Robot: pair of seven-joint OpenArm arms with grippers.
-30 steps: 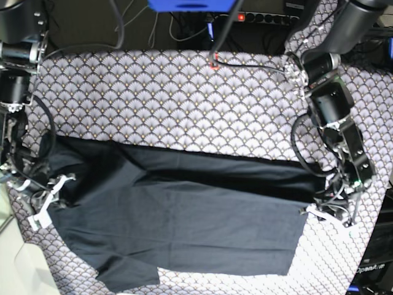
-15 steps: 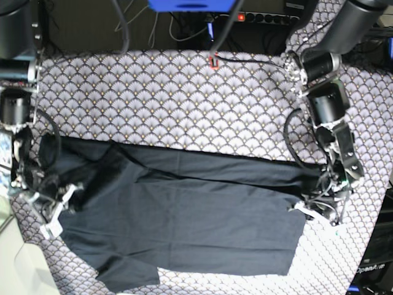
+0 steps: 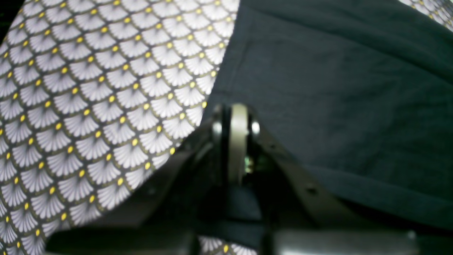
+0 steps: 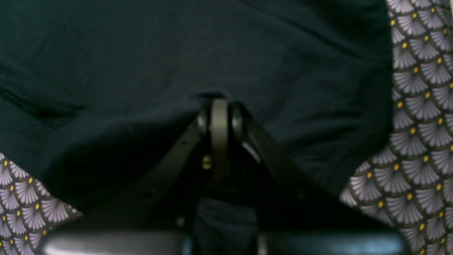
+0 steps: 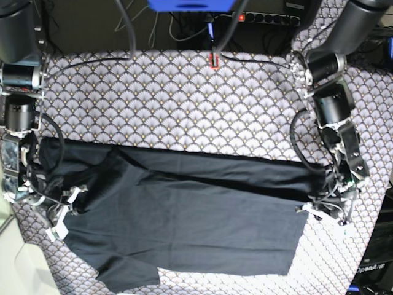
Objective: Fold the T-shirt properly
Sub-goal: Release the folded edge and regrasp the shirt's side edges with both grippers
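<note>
Dark T-shirt (image 5: 184,227), partly folded, lying flat

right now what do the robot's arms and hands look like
Both arms are black, built from cylindrical joint segments with metal fittings and loose black cables looping alongside. The left hand and right hand end in pale, whitish finger pieces. Up close, each wrist view shows dark angled struts meeting at a pale grey, rounded tip with small silver bolts.

Both claws, left (image 5: 319,212) and right (image 5: 64,212), clamped tight.
</note>
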